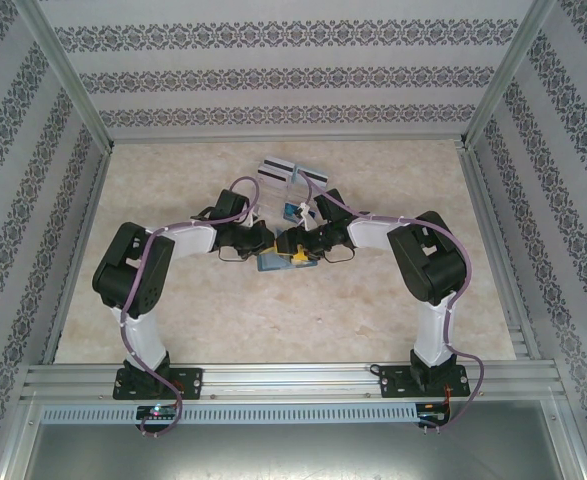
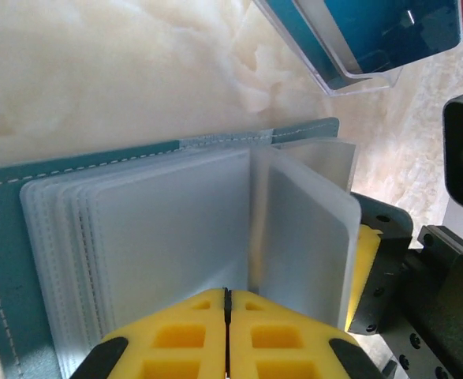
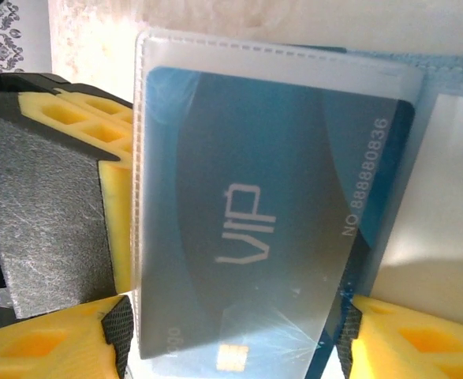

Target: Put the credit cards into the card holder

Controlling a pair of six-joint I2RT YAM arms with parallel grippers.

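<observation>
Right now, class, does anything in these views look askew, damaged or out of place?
Nothing looks damaged or spilled. One oddity: a clear sleeve of the open card holder stands upright instead of lying flat with the rest of the stack, just right of the shut left claw.

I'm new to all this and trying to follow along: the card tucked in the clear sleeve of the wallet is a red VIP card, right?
Not red. The card tucked in the clear sleeve of the wallet is a blue VIP card. The right wrist view shows it plainly.
</observation>
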